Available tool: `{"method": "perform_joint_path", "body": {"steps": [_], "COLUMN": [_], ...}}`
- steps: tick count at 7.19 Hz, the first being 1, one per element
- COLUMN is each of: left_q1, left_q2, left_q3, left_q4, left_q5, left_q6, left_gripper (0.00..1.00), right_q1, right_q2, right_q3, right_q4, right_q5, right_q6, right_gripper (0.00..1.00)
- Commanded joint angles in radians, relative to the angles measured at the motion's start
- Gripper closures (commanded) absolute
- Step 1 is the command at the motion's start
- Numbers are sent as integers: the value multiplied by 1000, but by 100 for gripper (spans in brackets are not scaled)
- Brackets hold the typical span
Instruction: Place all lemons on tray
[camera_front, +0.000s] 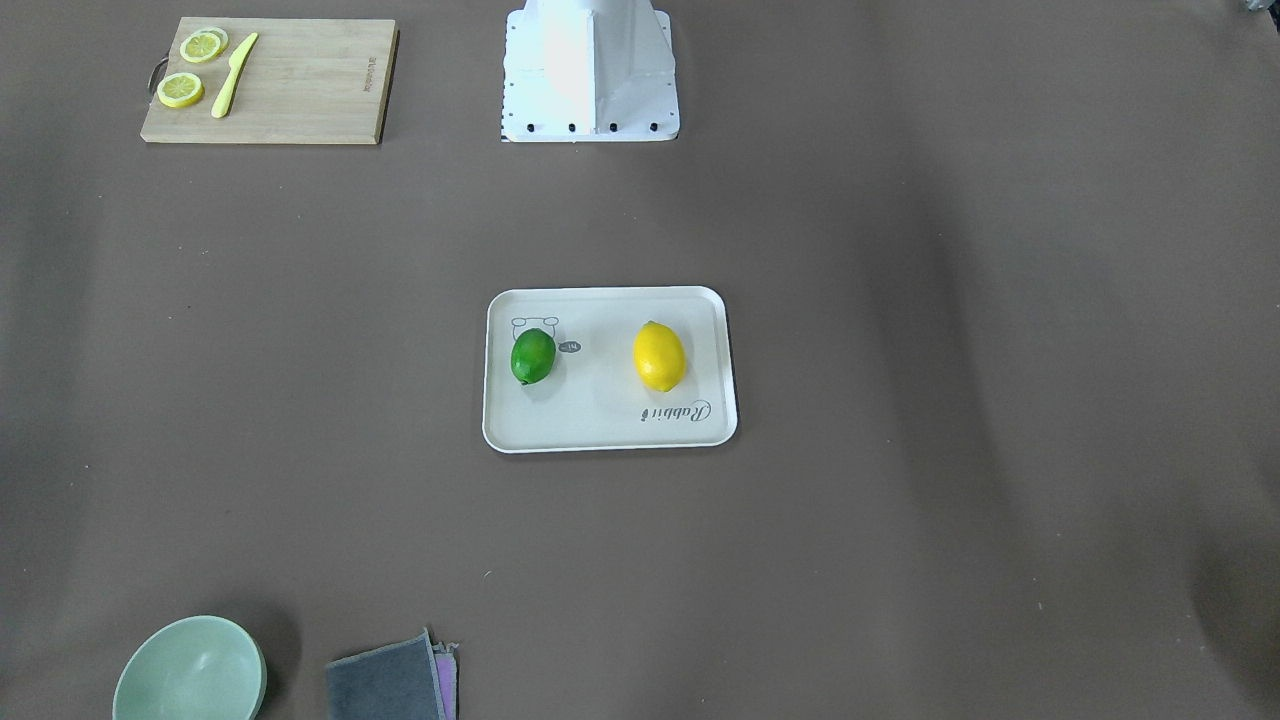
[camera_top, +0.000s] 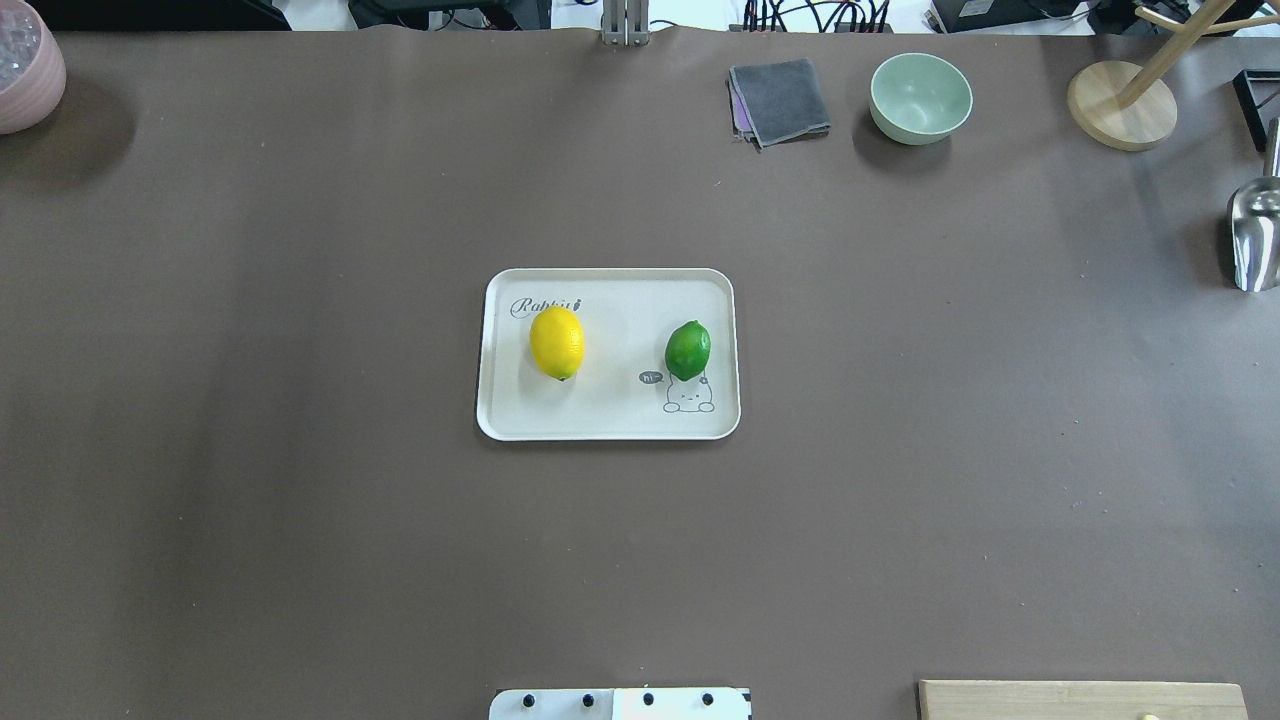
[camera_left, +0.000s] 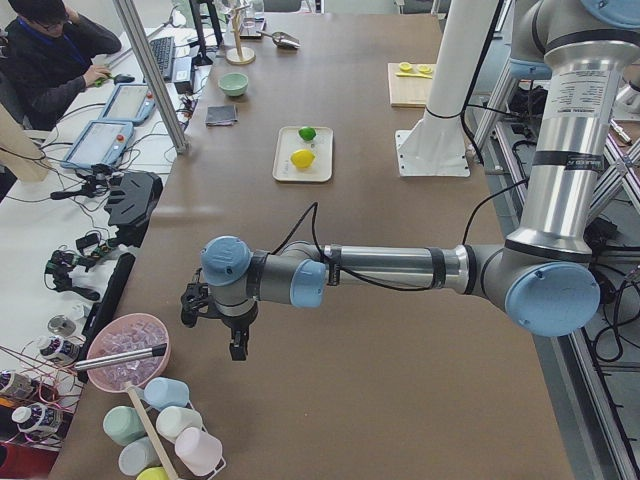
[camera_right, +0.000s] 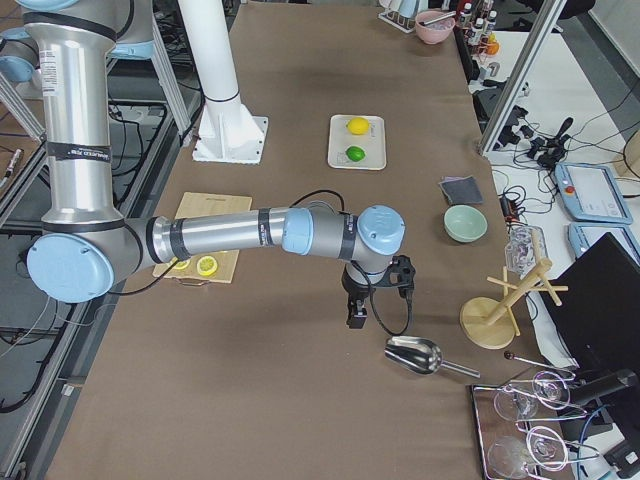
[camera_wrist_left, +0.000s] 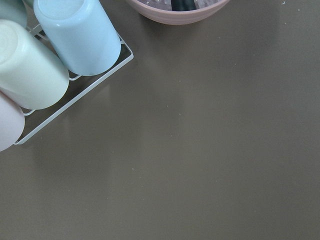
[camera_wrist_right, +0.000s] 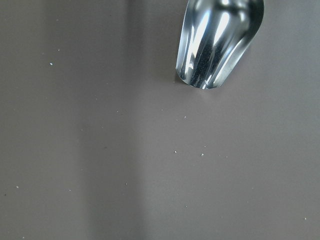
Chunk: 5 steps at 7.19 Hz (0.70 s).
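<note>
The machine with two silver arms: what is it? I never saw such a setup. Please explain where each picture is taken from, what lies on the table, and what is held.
It is a robot with two arms, each ending in a two-finger gripper. Two pictures look down on the table, one from behind the robot, one facing it. Two look along it from its ends: one shows the left gripper, the other the right gripper; I see nothing held, but open or shut is unclear. Two come from wrist cameras: one shows cups, the other a metal scoop. A yellow lemon and a green lemon lie apart on the tray. A cutting board carries lemon slices and a knife.
</note>
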Motion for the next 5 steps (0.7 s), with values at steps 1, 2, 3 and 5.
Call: {"method": "perform_joint_path", "body": {"steps": [1,2,3,5], "left_q1": [1,1,1,1], "left_q2": [0,0,0,-2], "left_q3": [0,0,6,4], "left_q4": [-1,-1,-1,-1], "left_q5": [0,0,0,0], "left_q6": [0,2,2,2], "left_gripper": [2,2,2,2], "right_q1": [-3,-3,-3,-3], "right_q2": [-1,-1,-1,-1], "right_q3": [0,0,0,1], "right_q4": [0,0,0,0], "right_q5": [-3,-3,-3,-4], "right_q6": [0,0,0,0], "right_gripper": [0,0,0,0]}}
